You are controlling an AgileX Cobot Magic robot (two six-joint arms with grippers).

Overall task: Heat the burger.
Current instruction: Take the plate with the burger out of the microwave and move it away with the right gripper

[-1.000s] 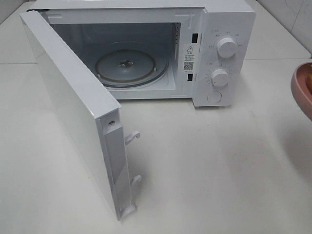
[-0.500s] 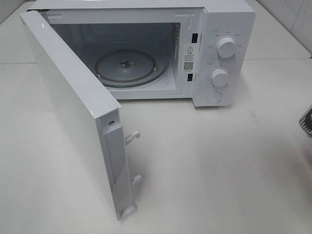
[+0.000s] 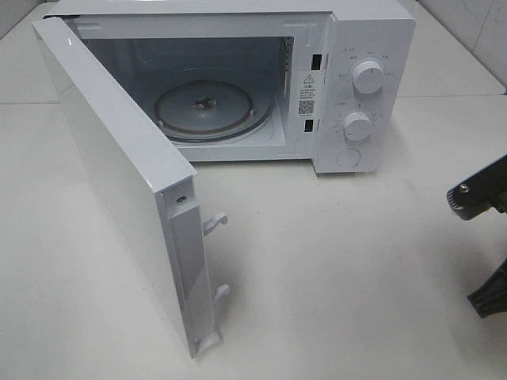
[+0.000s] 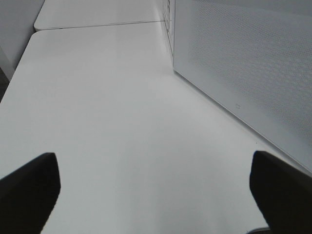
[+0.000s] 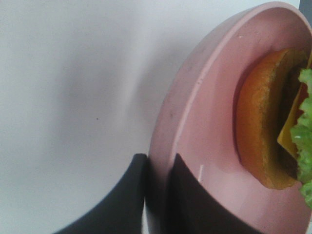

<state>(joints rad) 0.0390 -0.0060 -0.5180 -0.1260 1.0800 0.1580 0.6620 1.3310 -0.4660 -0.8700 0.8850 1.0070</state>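
Observation:
In the right wrist view the burger (image 5: 273, 131), with an orange-brown bun, green lettuce and a yellow cheese edge, lies on a round pink plate (image 5: 195, 126). My right gripper (image 5: 158, 195) is shut on the plate's rim, one dark finger (image 5: 117, 204) under it and the other on top. In the exterior view the plate and burger are out of frame; only dark parts of the right arm (image 3: 482, 196) show at the right edge. My left gripper (image 4: 156, 195) stands open over bare table, with nothing between its fingers.
The white microwave (image 3: 364, 87) stands at the back with its door (image 3: 119, 174) swung wide toward the front left. Its glass turntable (image 3: 212, 108) is bare. The door's dotted panel (image 4: 243, 63) rises beside my left gripper. White table (image 3: 356, 261) lies in front.
The pink plate seen at the exterior view's right edge a second ago has left the frame. Dark parts of the right arm now show there instead. The microwave and left gripper are unchanged.

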